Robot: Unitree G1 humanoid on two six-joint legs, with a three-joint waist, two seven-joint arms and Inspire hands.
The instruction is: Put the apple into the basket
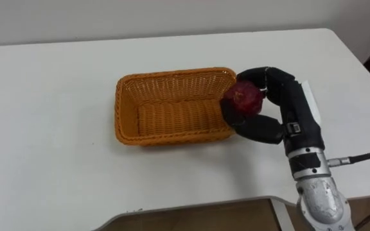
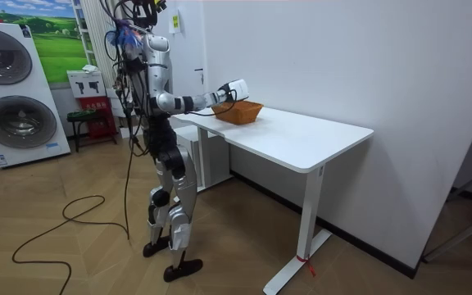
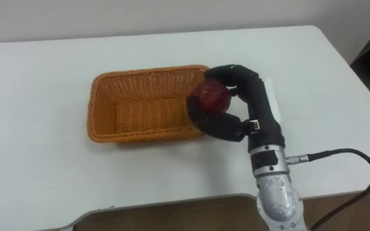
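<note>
Left eye view: right robot hand (image 1: 280,112) curls around the red apple (image 1: 243,97), holding it over the right rim of the basket (image 1: 166,80), poised, I judge, to drop it inside.

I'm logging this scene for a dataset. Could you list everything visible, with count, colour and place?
apple: 1, dark red, held at the basket's right end, by its rim
basket: 1, orange wicker, on the table, near the middle
table: 1, white, standing against a white wall
washing machines: 2, white, at the room view's left
floor: 1, brown wood, under the table and the robot
right hand: 1, dark, reaching in from the lower right, fingers and thumb curled round the apple
</note>
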